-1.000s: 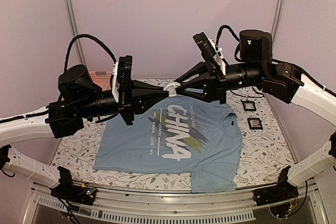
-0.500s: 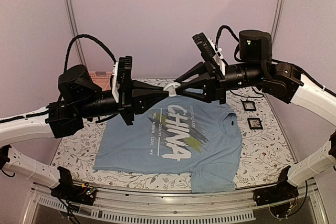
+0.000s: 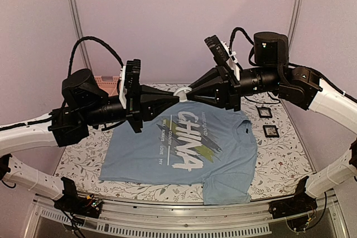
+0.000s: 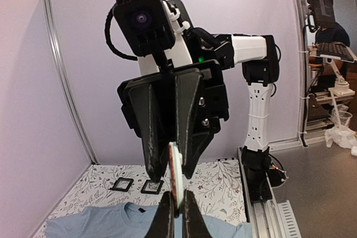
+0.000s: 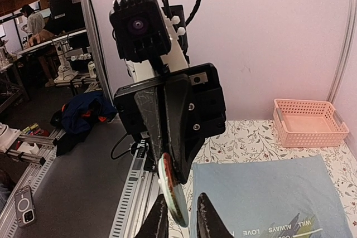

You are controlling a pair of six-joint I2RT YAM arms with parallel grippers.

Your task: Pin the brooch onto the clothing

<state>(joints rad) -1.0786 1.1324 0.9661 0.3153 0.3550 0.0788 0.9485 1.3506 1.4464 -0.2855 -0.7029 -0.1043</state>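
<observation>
Two grippers meet nose to nose in mid-air, high above the desk (image 3: 279, 160). And the left gripper (image 4: 177, 200) is clenched tight on the brooch (image 4: 174, 174), the little disc standing edge-on between its tips. From the opposite side comes the right gripper (image 5: 181, 199), jaws a little apart, with the brooch's lower rim sitting between them and closer to one finger than the other. Whether they actually pinch it, I cannot tell.

Down below, the T-shirt (image 3: 184, 154) lies flat on the desk with its CHINA print facing up, well apart from the brooch.

The overhead view gives the layout. Both arms reach in over the shirt, and two small black frames (image 3: 264, 112) sit on the desk just beyond the collar, but the brooch there is only a pale sliver between the tips. The left wrist view shows the disc's thin edge. The right wrist view catches it nearly edge-on too, plus a pink basket (image 5: 308, 122) on the desk beyond the shirt.
</observation>
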